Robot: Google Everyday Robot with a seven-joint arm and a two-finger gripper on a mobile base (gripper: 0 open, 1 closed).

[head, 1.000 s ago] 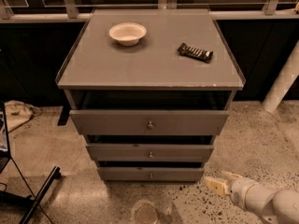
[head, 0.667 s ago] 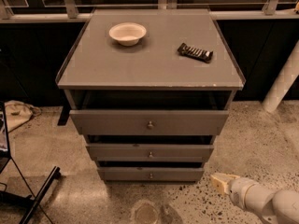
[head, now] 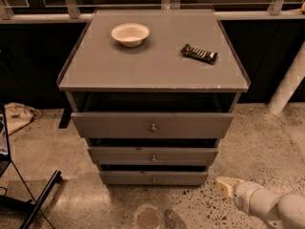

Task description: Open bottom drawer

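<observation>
The grey cabinet (head: 152, 66) has three drawers, all standing partly out in steps. The bottom drawer (head: 128, 177) is the lowest and narrowest, with a small round metal knob (head: 153, 179). It stands out the least, with a dark gap above its front. My gripper (head: 225, 185) is low at the bottom right, just above the floor. It is to the right of the bottom drawer's front and apart from it. Only its pale tip and white wrist show.
A white bowl (head: 130, 34) and a dark snack bar (head: 199, 54) lie on the cabinet top. A black stand leg (head: 40, 194) crosses the floor at lower left. A white pipe (head: 288, 82) rises at right. A cloth (head: 16, 116) lies at left.
My gripper has closed but stayed in place. The drawers, bowl and snack bar have not moved.
</observation>
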